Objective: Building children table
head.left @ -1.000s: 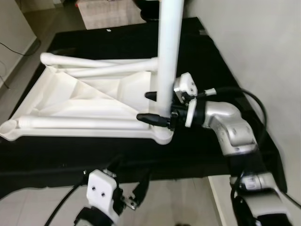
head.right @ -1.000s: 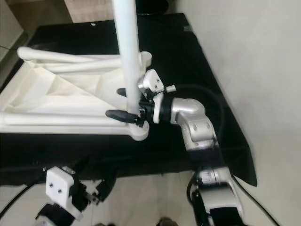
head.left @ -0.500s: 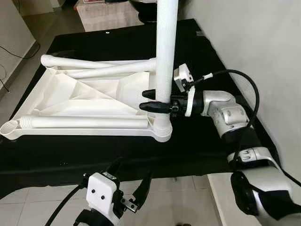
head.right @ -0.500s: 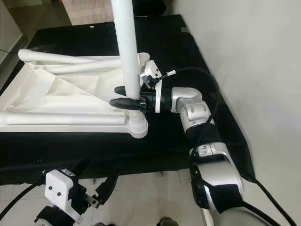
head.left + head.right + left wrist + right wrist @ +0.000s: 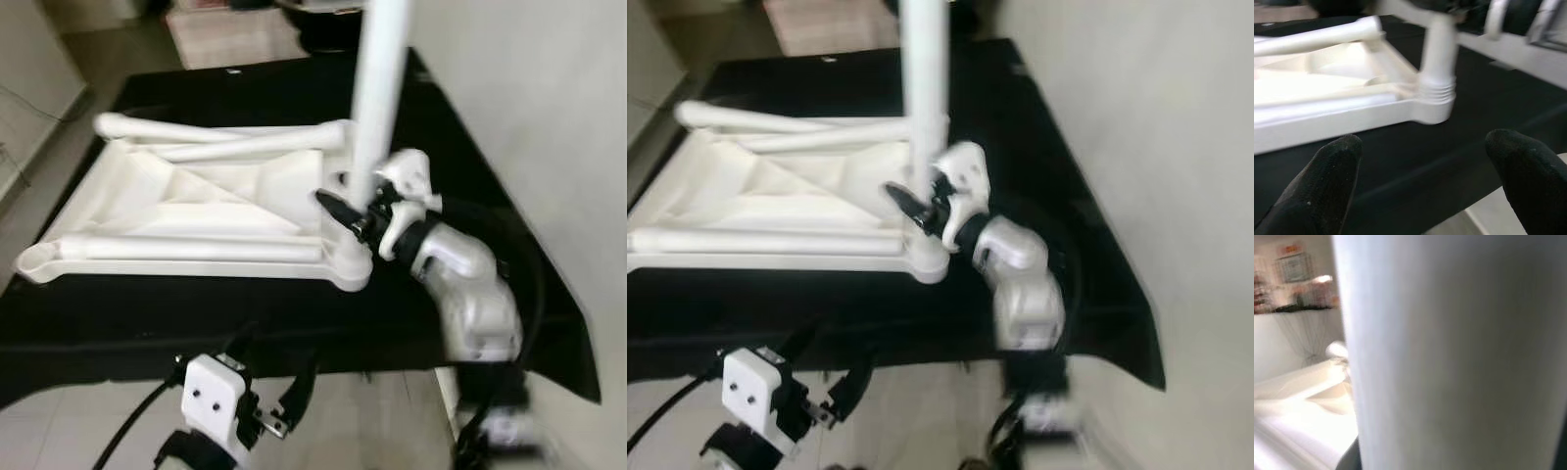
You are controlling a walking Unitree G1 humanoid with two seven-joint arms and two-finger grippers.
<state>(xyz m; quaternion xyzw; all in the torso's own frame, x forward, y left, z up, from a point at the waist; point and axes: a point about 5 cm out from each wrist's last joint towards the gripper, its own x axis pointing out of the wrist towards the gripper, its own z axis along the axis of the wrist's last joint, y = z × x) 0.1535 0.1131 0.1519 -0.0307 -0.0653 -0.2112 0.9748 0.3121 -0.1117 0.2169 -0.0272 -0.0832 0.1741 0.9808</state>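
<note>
Right hand at the upright white plastic table leg — whether its fingers are clamped on it, I cannot tell.
The leg stands in the near right corner socket of the upturned white plastic tabletop, which lies on a black-covered desk with other white legs lying across it. The left hand hovers low before the desk edge — black fingers spread apart, holding nothing.

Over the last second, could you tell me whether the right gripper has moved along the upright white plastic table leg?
Cannot tell: the right gripper holds the upright white plastic table leg just above the white tabletop's corner socket, much as before, amid camera movement.
</note>
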